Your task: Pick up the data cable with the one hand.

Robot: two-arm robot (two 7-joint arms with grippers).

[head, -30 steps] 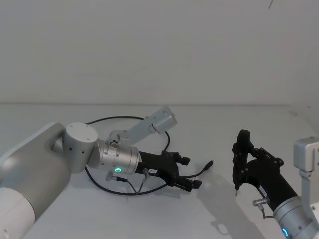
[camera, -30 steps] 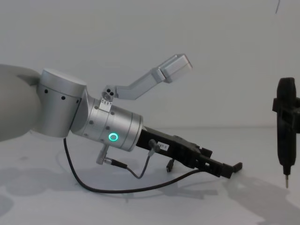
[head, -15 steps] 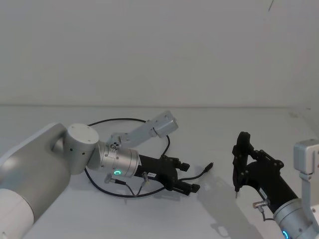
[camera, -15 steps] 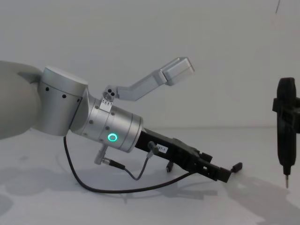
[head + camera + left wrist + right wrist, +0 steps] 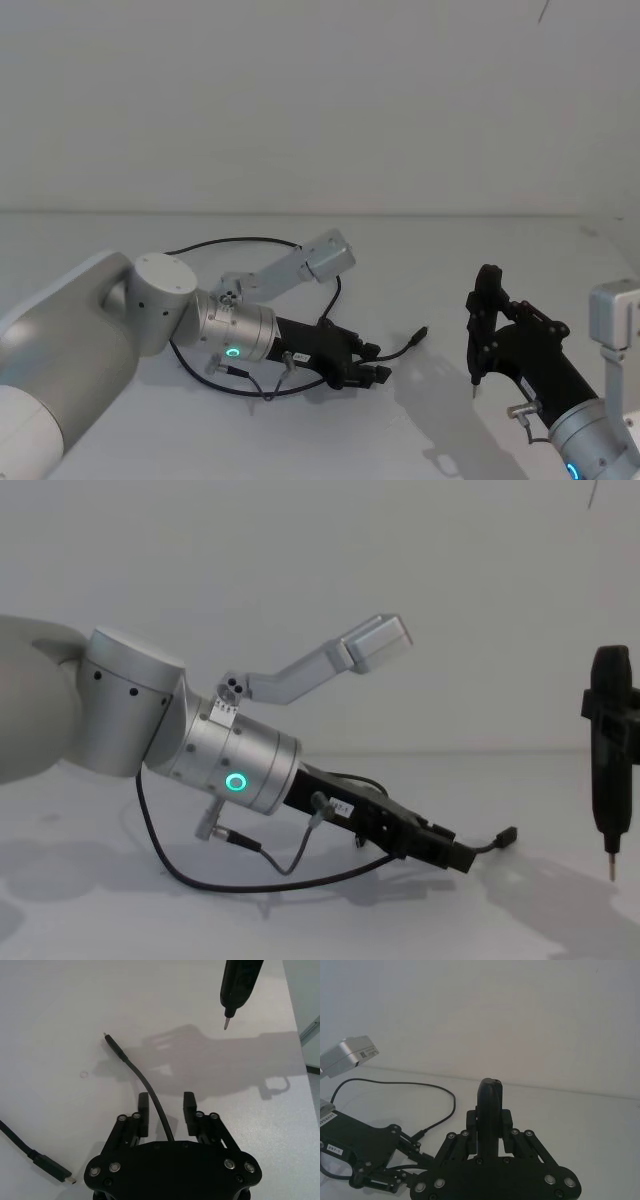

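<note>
the black angular two-jaw left hand (image 5: 377, 363) has come down over the last second, from hanging above the white surface (image 5: 450, 260) to lying low and tilted just over it, about the centre and near the robot. in the head view the gap between its tips looks smaller than before. the left wrist view shows its two fingers (image 5: 143, 1106) apart at a narrow-to-medium spread, with the long thin black data cable (image 5: 145, 1077) running straight between them and not yet pinched. the cable lies on the surface: its big loop (image 5: 240, 240) curves round the far side of the left arm, and its free end with the small plug (image 5: 422, 333) points right, just past the fingertips. seen from the chest, the left hand (image 5: 450, 852) sits right at cable level. so the approach looks finished and the cord is lined up; closing the jaws and lifting seems all that is left. the right hand (image 5: 490, 1125) is parked near right, clamped on a slim black tool with a metal tip (image 5: 483, 320), well apart from the cable.
</note>
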